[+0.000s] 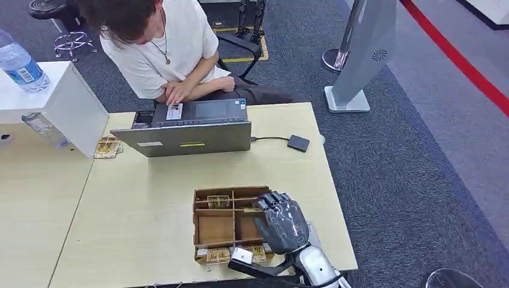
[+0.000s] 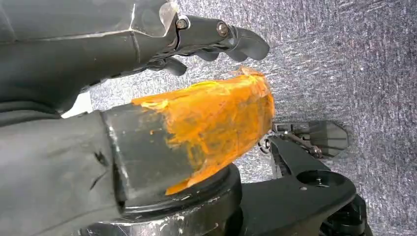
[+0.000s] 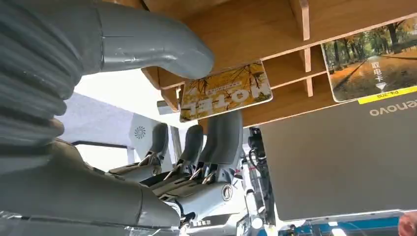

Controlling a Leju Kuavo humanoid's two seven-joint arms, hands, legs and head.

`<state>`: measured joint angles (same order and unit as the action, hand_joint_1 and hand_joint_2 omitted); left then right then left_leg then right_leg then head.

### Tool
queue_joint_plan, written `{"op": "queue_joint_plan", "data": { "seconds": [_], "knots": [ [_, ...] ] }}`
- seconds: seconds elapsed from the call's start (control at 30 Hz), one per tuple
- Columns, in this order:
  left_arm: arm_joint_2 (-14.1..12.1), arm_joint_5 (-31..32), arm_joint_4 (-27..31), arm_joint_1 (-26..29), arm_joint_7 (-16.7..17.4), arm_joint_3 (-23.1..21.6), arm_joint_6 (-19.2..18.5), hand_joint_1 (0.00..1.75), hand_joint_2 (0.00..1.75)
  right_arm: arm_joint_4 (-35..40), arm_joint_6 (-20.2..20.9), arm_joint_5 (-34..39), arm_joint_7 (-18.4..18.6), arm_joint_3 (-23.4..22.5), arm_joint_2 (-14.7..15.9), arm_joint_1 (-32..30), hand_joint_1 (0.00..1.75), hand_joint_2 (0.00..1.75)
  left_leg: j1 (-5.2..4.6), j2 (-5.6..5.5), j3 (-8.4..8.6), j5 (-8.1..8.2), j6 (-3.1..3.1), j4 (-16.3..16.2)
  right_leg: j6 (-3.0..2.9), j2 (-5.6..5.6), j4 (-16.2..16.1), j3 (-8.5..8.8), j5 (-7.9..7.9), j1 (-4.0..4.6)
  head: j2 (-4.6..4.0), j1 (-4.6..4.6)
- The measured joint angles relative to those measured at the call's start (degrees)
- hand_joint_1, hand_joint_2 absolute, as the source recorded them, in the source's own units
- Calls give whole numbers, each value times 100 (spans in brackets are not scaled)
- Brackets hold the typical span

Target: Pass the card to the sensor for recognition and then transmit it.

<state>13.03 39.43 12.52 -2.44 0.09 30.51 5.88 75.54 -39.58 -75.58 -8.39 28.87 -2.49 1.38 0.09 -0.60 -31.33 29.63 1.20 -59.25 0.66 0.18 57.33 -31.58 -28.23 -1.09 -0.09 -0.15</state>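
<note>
My right hand (image 1: 282, 223) reaches down into a wooden divided card box (image 1: 225, 227) at the table's near edge. In the right wrist view its thumb (image 3: 152, 44) and fingers (image 3: 223, 135) pinch a yellow card printed HOTEL (image 3: 225, 91) at a box compartment. A second card (image 3: 373, 59) with an autumn-trees picture lies in a neighbouring compartment. The sensor, a small black square pad (image 1: 298, 143), lies on the table beyond the box, wired to the laptop (image 1: 189, 131). My left hand (image 2: 196, 98) hangs over grey carpet, holding nothing, its thumb wrapped in orange tape.
A person sits behind the laptop with a hand (image 1: 177, 91) at its keyboard. More cards (image 1: 108, 147) lie left of the laptop. A water bottle (image 1: 21, 63) stands on a white box at far left. The table edge (image 1: 336, 198) runs just right of my hand.
</note>
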Motion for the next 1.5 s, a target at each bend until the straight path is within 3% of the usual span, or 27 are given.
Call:
{"op": "queue_joint_plan", "data": {
  "seconds": [0.17, 0.2, 0.33, 0.4, 0.5, 0.67, 0.87, 1.5],
  "knots": [
    [0, 13, 0, 0, 0, 0, -31, 0, 0, -76, 0, 2, 11, 0, 0, 38, 113, 175, 0, 0, 0, 0, 0, 0, 0, 0, 0, 0, 0, 0, 0, 0],
    [0, 13, 0, 0, 0, 0, -35, 0, 0, -85, 0, 2, 13, 2, -2, 40, 131, 175, 0, 0, 0, 0, 0, 0, 0, 0, 0, 0, 0, 0, 0, 0],
    [0, 15, 0, -1, 0, 0, -39, 0, 0, -133, 0, 13, 17, 2, -17, 69, 134, 175, 0, 0, 0, 0, 0, 0, 0, 0, 0, 0, 0, 0, 0, 0],
    [0, 15, 0, -1, 0, 0, -39, 0, 0, -153, -2, 13, 15, 2, -17, 94, 154, 175, 0, 0, 0, 0, 0, 0, 0, 0, 0, 0, 0, 0, 0, 0],
    [0, 17, 0, -2, 0, 0, -46, 0, 0, -188, -11, 7, 17, 4, -22, 138, 154, 175, 0, 0, 0, 0, 0, 0, 0, 0, 0, 0, 0, 0, 0, 0],
    [0, 50, 0, -2, 0, 0, -48, 0, 0, -225, -11, -11, 15, 28, -33, 207, 175, 175, 0, 0, 1, 0, 0, 0, 0, 0, 0, 0, 0, 0, 0, 0],
    [2, 111, 0, -2, 0, 9, -48, 0, 0, -24, -13, -96, -247, 37, -92, 177, 175, 175, 0, 0, 1, 0, 0, 0, 0, 0, 0, 0, 0, 0, 0, 0],
    [2, 227, 0, -3, -11, 142, -39, 0, 0, 1720, -15, -2, -1659, -466, -614, -399, 175, 175, 0, 0, 1, 0, 0, 0, 0, 1, 0, 0, 0, 0, 0, 0]
  ]
}}
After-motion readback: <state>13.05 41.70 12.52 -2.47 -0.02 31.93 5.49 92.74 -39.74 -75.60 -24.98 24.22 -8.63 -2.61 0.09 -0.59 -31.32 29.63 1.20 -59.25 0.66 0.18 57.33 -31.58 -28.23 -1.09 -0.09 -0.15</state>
